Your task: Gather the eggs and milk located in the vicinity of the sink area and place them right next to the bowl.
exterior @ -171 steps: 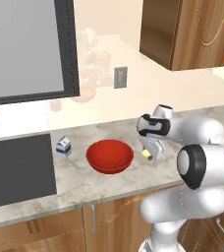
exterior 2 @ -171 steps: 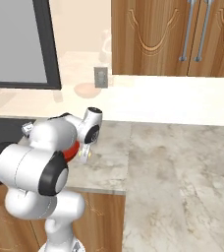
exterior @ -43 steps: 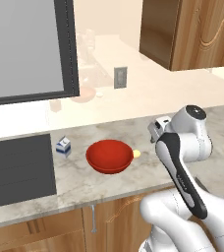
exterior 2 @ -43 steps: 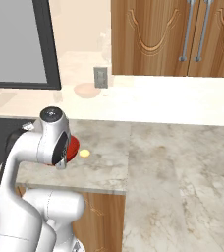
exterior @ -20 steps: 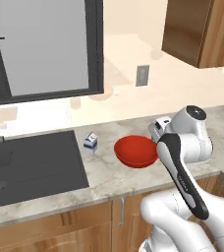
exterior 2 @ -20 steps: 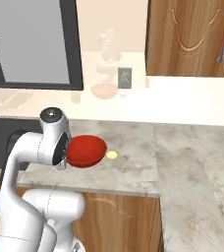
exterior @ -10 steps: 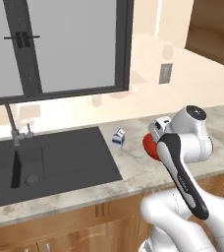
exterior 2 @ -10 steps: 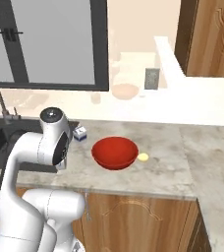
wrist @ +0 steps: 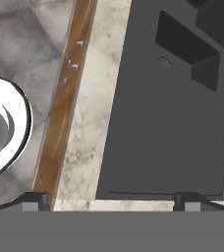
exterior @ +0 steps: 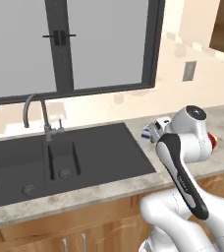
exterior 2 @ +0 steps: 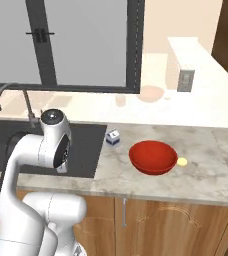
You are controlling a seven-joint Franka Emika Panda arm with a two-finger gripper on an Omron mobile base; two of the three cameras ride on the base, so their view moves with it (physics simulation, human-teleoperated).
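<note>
**Open pincer over the sink edge, carton and egg wait on the counter**

The pincer [wrist: 111, 199] stands wide open and holds nothing; its two dark tips [wrist: 33, 201] look down at the near edge of the dark sink [wrist: 182, 123] and the strip of marble counter [wrist: 92, 123] beside it. The arm is folded close above the counter edge.

Just past the right end of the sink stands the milk carton [exterior 2: 113, 137], small, white with blue marks, upright on the counter. Near it, to the right, is the red bowl [exterior 2: 153, 157]. One pale egg [exterior 2: 182, 161] lies just beside the bowl on its far right side, so this one seems already placed. I see no egg in the sink basin from here.

The carton looks light and rather stiff, but I think its thin walls can dent if they are pressed hard. The best hold is probably across the two flat sides of the body, below the sloped top, with the jaws level so it does not tip. An egg is smooth, round and fragile; it can roll or slip, so a soft grip across its middle is safer.
</note>
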